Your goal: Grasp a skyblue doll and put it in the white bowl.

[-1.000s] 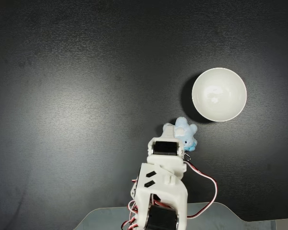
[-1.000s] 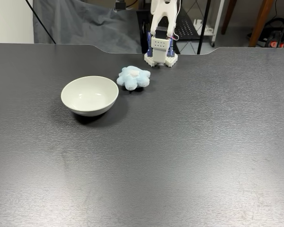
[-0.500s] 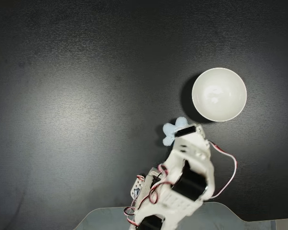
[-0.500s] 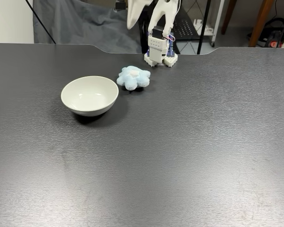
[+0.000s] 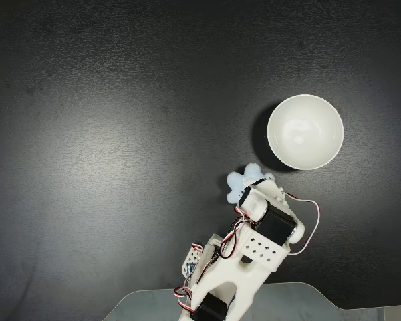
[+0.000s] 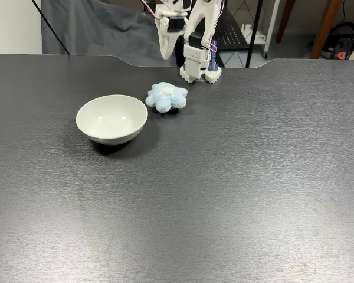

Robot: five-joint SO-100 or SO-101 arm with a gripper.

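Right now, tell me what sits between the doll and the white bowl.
Nothing: in both fixed views the skyblue doll and white bowl are separated by bare black table, partly shadowed.

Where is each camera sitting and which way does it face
A fixed view: overhead, looking straight down on the black table; the arm rises from the bottom edge, covering part of the skyblue doll.
A fixed view: across the table from the arm's base, looking level-down toward it; gripper hangs above the doll.
Shared: doll and white bowl, apart.
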